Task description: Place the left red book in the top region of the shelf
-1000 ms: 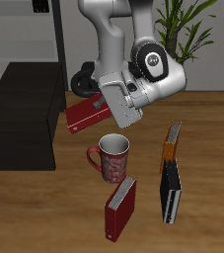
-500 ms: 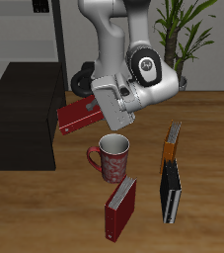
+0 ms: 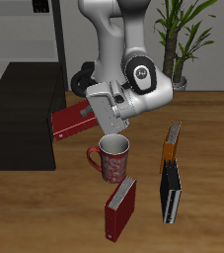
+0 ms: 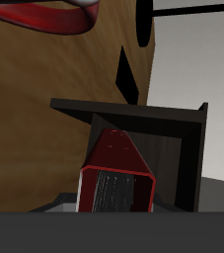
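Note:
My gripper [image 3: 96,112] is shut on the left red book [image 3: 70,121], a dark red hardcover, and holds it in the air beside the edge of the shelf [image 3: 21,111], a low black-brown cabinet. The book's free end reaches the cabinet's corner, below its flat top. In the wrist view the book [image 4: 116,168] points at the shelf [image 4: 173,128], pale page edges toward the camera. The other red book [image 3: 120,207] stands upright on the table near the front edge.
A red mug [image 3: 111,156] stands on the table just below the held book. An orange book [image 3: 171,144] and a black book [image 3: 171,192] stand upright beside it. A tall grey-framed rack [image 3: 46,30] and a potted plant [image 3: 180,35] stand at the back.
The gripper has carried the red book sideways toward the shelf; its free end now reaches the cabinet's corner. The arm's wrist has turned with it.

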Robot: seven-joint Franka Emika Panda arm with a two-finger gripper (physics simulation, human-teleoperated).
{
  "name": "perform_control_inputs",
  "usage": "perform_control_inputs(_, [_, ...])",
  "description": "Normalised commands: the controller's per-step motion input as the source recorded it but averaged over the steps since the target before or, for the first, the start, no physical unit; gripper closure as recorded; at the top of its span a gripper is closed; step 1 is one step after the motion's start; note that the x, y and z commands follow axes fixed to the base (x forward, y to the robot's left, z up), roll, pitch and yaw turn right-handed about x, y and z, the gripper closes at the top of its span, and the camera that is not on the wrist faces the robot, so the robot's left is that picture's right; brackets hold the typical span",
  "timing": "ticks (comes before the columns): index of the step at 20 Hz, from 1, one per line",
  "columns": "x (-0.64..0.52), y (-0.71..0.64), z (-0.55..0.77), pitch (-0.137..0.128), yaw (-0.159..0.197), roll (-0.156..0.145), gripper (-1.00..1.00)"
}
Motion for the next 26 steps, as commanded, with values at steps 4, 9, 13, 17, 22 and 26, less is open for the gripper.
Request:
perform_control_inputs(4, [0.0,-0.17,-0.11,0.035,-0.016,-0.033,1.0])
perform_control_inputs(9, [-0.05,-0.2,0.01,0.013,-0.018,-0.051,1.0])
perform_control_inputs(13, [0.0,-0.29,0.08,0.034,-0.039,-0.056,1.0])
perform_control_inputs(17, [0.01,-0.27,0.09,0.014,-0.018,-0.039,1.0])
perform_control_inputs(22, [0.08,-0.18,-0.01,0.0,-0.008,-0.028,1.0])
perform_control_inputs(26, [0.03,-0.23,-0.12,0.033,-0.005,-0.045,1.0])
